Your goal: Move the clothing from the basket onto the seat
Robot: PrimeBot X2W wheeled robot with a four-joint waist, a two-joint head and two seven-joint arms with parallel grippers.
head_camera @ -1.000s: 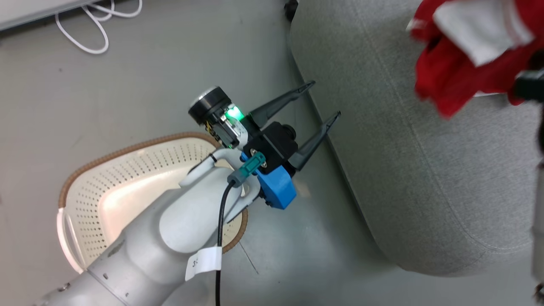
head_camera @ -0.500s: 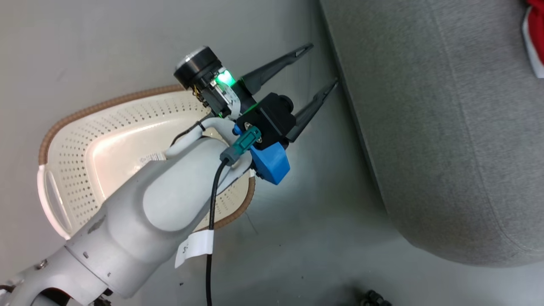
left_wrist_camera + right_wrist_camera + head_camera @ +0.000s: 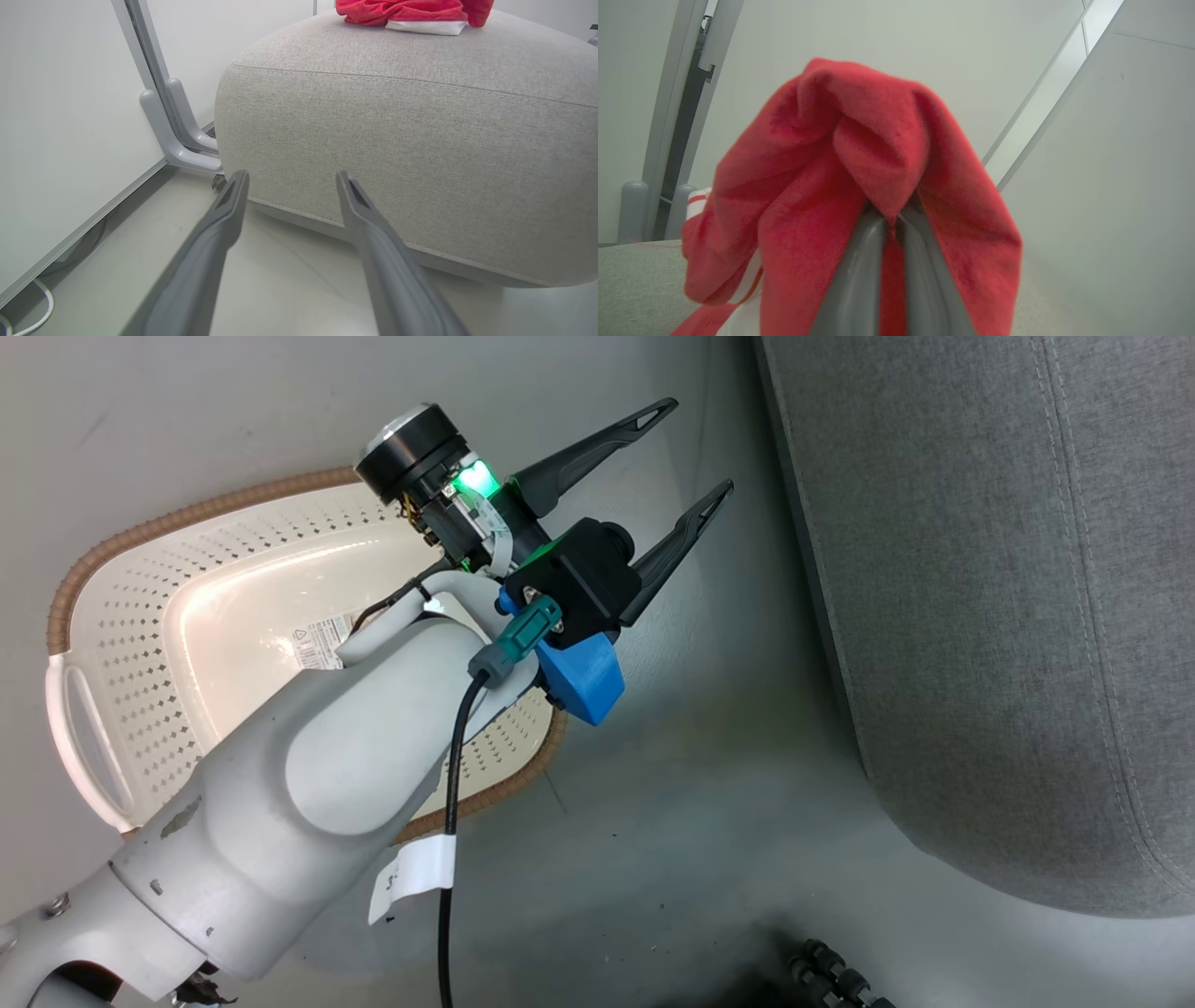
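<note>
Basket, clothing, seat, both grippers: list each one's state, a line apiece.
left gripper: open, empty.
right gripper: shut on clothing.
clothing: red, one fold pinched.
seat: red clothing lies on its top.
basket: no clothing visible; part of it hidden.

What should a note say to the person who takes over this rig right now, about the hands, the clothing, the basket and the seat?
Left hand: open, holds nothing, over the floor between basket and seat.
Right hand: shut on red clothing, above the seat.
Left wrist view: red clothing on the seat top; same piece or a second, cannot tell.
Done: basket looks empty where the arm does not hide it.
Left: release the held piece on the seat; check the hidden part.
</note>
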